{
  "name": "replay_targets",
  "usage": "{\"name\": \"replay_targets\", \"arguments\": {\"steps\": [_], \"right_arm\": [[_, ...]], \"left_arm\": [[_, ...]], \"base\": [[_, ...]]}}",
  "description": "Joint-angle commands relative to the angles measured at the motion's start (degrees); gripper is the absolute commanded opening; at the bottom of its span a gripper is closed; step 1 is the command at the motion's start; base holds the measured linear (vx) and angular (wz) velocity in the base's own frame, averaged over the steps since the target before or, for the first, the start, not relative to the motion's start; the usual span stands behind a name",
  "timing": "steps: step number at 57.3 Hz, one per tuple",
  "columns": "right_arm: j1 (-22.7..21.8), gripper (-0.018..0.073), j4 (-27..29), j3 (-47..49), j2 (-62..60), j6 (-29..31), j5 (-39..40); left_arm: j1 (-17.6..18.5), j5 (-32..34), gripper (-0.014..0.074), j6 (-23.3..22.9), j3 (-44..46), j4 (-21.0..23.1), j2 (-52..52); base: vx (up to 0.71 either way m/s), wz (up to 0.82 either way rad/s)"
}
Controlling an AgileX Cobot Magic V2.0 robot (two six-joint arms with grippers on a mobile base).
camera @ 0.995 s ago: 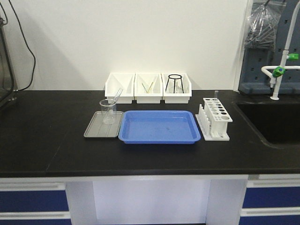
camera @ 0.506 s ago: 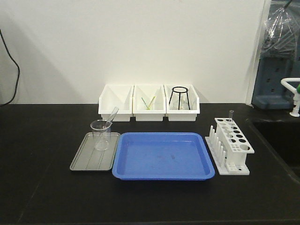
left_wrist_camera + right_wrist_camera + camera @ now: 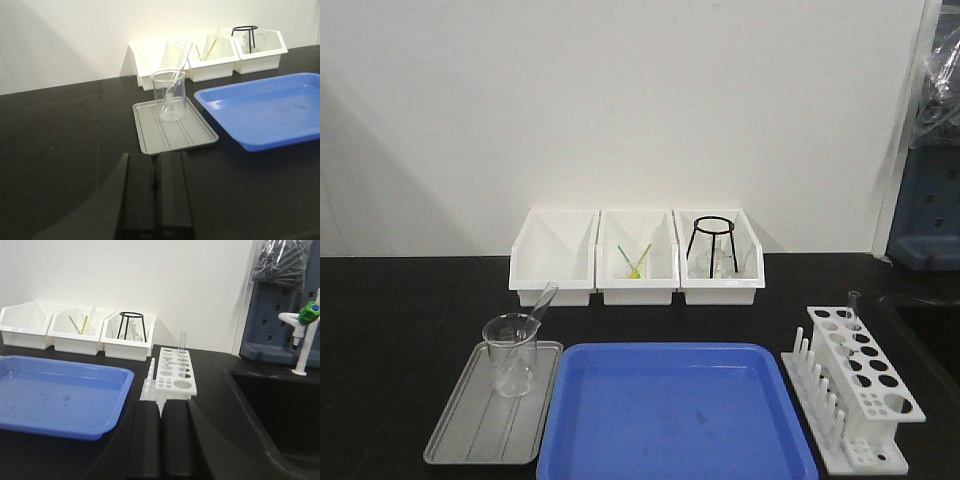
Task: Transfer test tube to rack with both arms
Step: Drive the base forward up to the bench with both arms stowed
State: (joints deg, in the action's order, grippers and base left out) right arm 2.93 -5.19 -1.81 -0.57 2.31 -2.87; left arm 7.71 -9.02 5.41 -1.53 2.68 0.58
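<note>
A clear test tube (image 3: 542, 303) leans in a clear beaker (image 3: 512, 355) on a grey tray (image 3: 470, 430) at the left. The white rack (image 3: 865, 385) stands at the right, with a second clear tube (image 3: 853, 303) upright in its far corner hole. Neither arm shows in the front view. In the left wrist view my left gripper (image 3: 156, 165) is shut and empty, low over the black counter, short of the grey tray (image 3: 175, 132) and the leaning test tube (image 3: 181, 62). My right gripper (image 3: 161, 410) is shut and empty just before the rack (image 3: 175, 372).
A blue tray (image 3: 670, 420) lies between the grey tray and the rack. Three white bins (image 3: 635, 258) line the back wall; the right one holds a black wire stand (image 3: 710, 240). A sink (image 3: 280, 405) and a tap (image 3: 305, 325) lie right of the rack.
The front view has closed in on the counter: everything looms larger and lower, and the counter's front edge and the cupboards below have left the frame. The objects keep their places.
</note>
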Motion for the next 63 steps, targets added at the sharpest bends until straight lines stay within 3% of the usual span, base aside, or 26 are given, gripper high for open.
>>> {"name": "replay_targets", "arguments": {"steps": [1, 31, 63], "right_arm": [[-0.21, -0.0011, -0.33, -0.84, -0.46, 0.19, 4.78], [-0.21, -0.0011, -0.33, -0.84, -0.46, 0.19, 4.78], [-0.21, -0.0011, -0.33, -0.84, -0.46, 0.19, 4.73]], "left_arm": [[0.05, 4.8, -0.0006, -0.14, 1.15, 0.48, 0.28], [0.05, 4.8, -0.0006, -0.14, 1.15, 0.48, 0.28], [0.05, 4.8, -0.0006, -0.14, 1.15, 0.48, 0.28]], "base": [[0.32, 0.0], [0.26, 0.01], [0.03, 0.0]]}}
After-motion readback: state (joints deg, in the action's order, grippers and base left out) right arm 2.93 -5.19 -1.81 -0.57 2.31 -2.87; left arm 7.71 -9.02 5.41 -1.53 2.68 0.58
